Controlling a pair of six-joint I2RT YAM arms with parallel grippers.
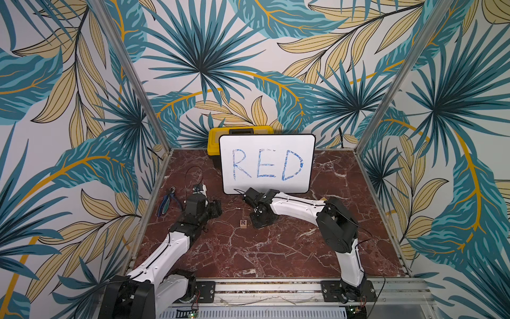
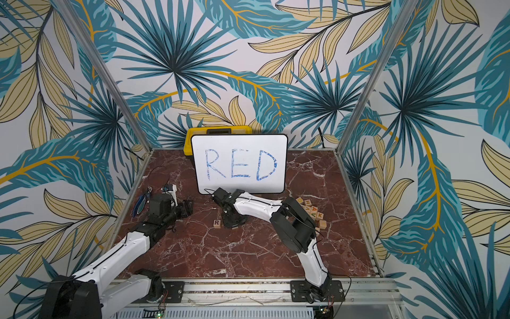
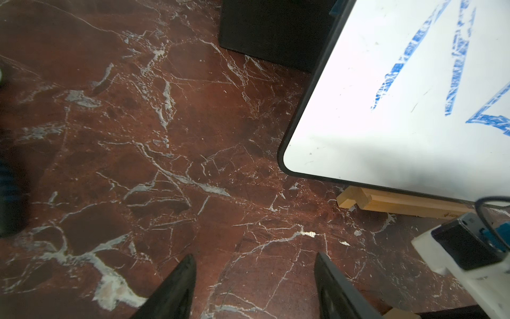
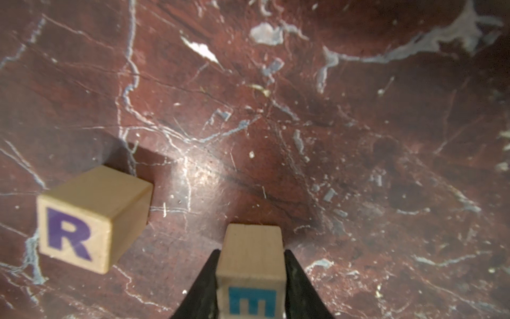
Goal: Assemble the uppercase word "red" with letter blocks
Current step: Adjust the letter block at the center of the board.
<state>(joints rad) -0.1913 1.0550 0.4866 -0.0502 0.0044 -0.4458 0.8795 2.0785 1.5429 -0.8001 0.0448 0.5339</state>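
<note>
A light-wood letter block with a dark purple R (image 4: 91, 218) lies on the red marble table (image 1: 248, 254), seen in both top views (image 1: 243, 223) (image 2: 217, 223). My right gripper (image 4: 252, 251) points down just right of it (image 1: 260, 221) and is shut on a second letter block (image 4: 252, 265). That block carries a blue letter that reads as an E turned sideways. It sits low over the marble; contact with the table cannot be told. My left gripper (image 3: 254, 255) hovers at the left (image 1: 216, 208), open, with only bare marble between its fingers.
A white board (image 1: 267, 164) with blue RED leans on a wooden stand (image 3: 400, 204) at the back, with a yellow toolbox (image 1: 240, 132) behind it. Blue-handled pliers (image 1: 168, 203) lie at the left. Several other letter cubes (image 2: 311, 214) are heaped behind my right arm.
</note>
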